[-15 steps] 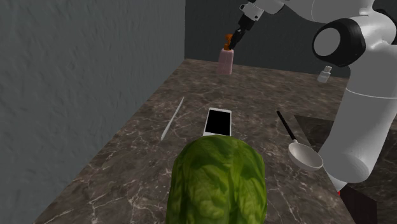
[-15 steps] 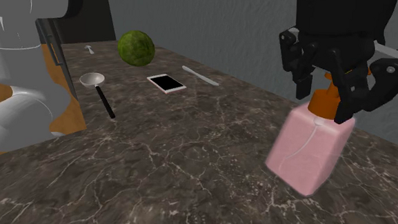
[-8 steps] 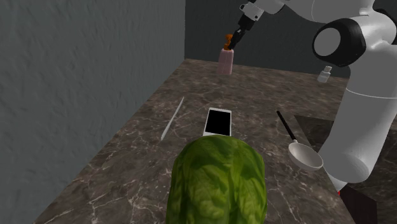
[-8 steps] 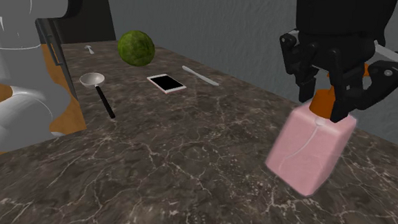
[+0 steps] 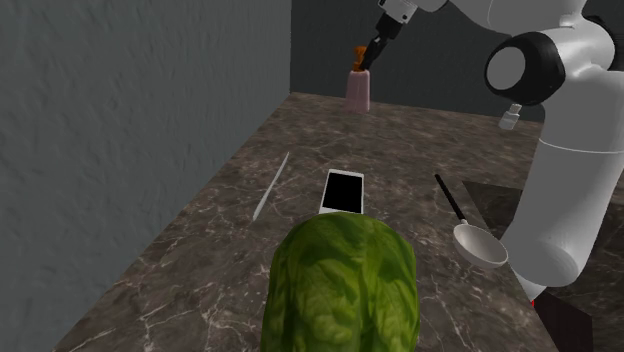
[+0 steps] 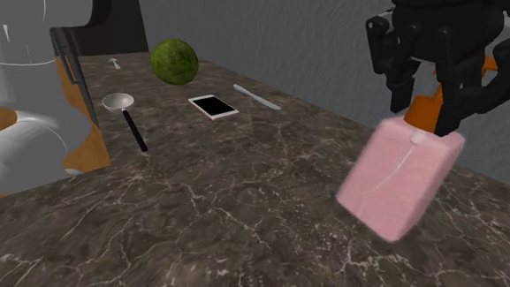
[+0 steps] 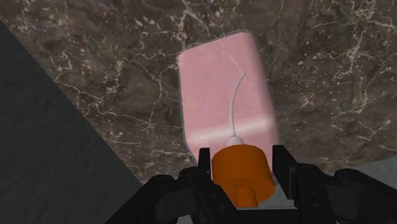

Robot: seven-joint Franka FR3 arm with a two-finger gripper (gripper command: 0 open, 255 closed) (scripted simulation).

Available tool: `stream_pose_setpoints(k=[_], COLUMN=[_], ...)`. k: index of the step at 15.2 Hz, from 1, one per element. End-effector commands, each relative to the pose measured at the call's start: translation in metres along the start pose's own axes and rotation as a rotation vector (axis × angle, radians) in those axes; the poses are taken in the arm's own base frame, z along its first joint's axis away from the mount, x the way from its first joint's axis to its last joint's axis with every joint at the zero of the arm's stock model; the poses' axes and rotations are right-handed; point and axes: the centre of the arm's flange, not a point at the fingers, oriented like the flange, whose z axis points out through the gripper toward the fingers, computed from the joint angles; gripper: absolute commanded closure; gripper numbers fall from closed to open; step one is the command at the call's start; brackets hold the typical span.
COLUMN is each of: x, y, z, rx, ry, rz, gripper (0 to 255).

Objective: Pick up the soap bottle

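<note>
The soap bottle [image 6: 395,180] is pink and boxy with an orange pump top [image 7: 242,170]. It hangs tilted above the dark marble counter [image 6: 224,208], clear of the surface. My black gripper [image 6: 430,100] is shut on its orange pump, with a finger on each side of the collar in the wrist view. In the shoulder view the soap bottle [image 5: 357,88] hangs at the counter's far end under the gripper [image 5: 368,58], close to the dark back wall.
A large green melon [image 5: 340,285] sits near in the shoulder view. Beyond it lie a phone [image 5: 342,190], a thin white utensil [image 5: 270,186], a ladle [image 5: 470,230] and a small bottle [image 5: 511,117]. A grey wall [image 5: 130,130] borders the counter.
The gripper has risen with the soap bottle in it. The bottle hangs higher above the counter than before and stays tilted.
</note>
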Motion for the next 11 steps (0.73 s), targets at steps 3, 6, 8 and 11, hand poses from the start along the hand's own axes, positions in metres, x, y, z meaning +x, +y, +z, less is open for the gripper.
stream_pose_setpoints(k=[3, 6, 8, 11], x=[0.008, 0.015, 0.019, 0.021], y=[-0.002, -0.003, -0.003, -0.003], z=[-0.020, -0.035, -0.045, -0.050], rx=[0.000, 0.000, 0.000, 0.000], ry=[0.000, 0.000, 0.000, -0.001], rz=[0.000, 0.000, 0.000, 0.000], gripper=[255, 255, 255, 255])
